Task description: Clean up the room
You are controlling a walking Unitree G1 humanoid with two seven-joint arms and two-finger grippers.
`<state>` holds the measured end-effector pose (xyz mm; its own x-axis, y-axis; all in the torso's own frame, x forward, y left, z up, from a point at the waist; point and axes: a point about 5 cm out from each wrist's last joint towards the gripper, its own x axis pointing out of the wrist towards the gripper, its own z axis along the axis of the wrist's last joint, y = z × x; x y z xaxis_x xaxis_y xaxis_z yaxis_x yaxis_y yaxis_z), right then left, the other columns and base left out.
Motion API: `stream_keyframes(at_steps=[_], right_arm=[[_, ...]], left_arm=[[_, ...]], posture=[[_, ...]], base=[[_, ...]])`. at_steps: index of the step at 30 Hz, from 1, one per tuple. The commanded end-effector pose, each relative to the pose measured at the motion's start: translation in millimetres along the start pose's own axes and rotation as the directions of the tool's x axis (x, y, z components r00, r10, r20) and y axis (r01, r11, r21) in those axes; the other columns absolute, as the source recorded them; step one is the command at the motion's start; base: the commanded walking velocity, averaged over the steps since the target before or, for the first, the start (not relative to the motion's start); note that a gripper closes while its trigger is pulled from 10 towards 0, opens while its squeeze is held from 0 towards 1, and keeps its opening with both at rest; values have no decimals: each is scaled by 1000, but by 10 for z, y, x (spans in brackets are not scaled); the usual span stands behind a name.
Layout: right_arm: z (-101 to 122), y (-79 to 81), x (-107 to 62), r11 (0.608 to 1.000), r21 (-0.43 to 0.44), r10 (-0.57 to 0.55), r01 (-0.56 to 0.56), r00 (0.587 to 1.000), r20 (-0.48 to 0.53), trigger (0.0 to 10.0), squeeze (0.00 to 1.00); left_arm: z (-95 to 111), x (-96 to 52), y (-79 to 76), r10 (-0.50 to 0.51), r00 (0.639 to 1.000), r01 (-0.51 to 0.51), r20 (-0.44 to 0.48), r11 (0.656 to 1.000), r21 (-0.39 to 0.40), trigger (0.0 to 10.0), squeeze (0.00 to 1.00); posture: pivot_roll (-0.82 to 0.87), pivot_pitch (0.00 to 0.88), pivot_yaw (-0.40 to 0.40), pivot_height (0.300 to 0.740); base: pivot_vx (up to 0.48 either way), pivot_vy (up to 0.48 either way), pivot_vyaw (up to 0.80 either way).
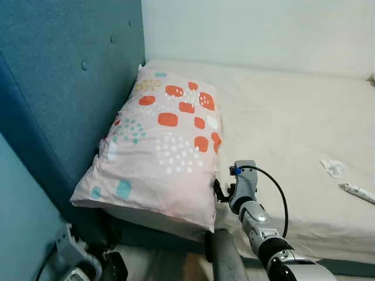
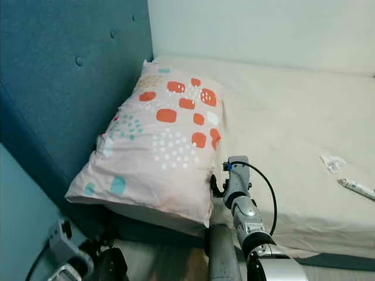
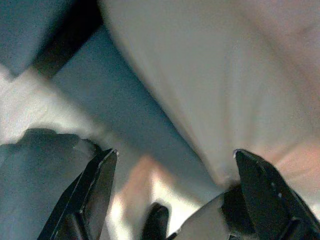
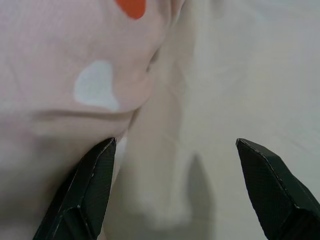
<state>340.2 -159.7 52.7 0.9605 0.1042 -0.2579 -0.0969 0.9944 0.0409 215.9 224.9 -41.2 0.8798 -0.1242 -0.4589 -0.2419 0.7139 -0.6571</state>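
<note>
1. Pillow (image 1: 161,146) lies on the bed (image 1: 281,117), touching the right hand (image 4: 175,192) on its inner side — long axis running away toward the wall.
2. Right hand: fingers spread wide, empty, farther.
3. Left hand (image 3: 172,200): wide — low beneath the pillow.

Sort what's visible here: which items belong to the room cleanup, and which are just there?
Job:
pillow
crumpled wrapper
tube
right gripper, jaws open beside the pillow

Just there:
bed sheet
blue headboard
wall
</note>
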Motion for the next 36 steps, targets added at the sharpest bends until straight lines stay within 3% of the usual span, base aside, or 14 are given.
stream_keyframes(at_steps=[1, 3, 6, 9, 19, 33, 36], right_arm=[[-105, -32, -41, 1000, -16, -6, 6, 999, -41, 10000, 0], [-105, -32, -41, 1000, -16, -6, 6, 999, -41, 10000, 0], [-273, -93, -108, 998, -46, -43, 38, 992, -116, 10000, 0], [-353, -106, -146, 998, -48, -54, 47, 988, -143, 10000, 0], [-372, -97, -156, 998, -42, -57, 52, 988, -143, 10000, 0], [-525, -157, -233, 996, -14, -92, 91, 973, -211, 10000, 0], [-526, -151, -233, 996, -15, -91, 90, 974, -208, 10000, 0]], left_arm=[[-170, -45, 82, 76, 995, -75, -60, 997, 17, 10000, 0], [-170, -45, 82, 76, 995, -75, -60, 997, 17, 10000, 0], [-432, -188, 277, 233, 959, -224, -160, 972, 74, 10000, 0], [-544, -267, 344, 273, 941, -257, -201, 961, 101, 10000, 0], [-692, -322, 352, 273, 923, -233, -271, 958, 169, 10000, 0], [-698, -288, 324, 280, 912, -215, -301, 949, 231, 10000, 0], [-708, -280, 309, 270, 910, -204, -314, 952, 229, 10000, 0]], posture=[[-87, 81, -16, 550], [-87, 81, -16, 550], [-84, 78, -13, 565], [-85, 81, -10, 575], [-84, 83, 1, 615], [-77, 80, 10, 675], [-81, 80, 17, 690]], base=[[0, 0, 0], [0, 0, 0], [0, 0, 0], [0, 0, 0], [0, 0, 0], [0, 0, 0], [-480, 0, 0]])
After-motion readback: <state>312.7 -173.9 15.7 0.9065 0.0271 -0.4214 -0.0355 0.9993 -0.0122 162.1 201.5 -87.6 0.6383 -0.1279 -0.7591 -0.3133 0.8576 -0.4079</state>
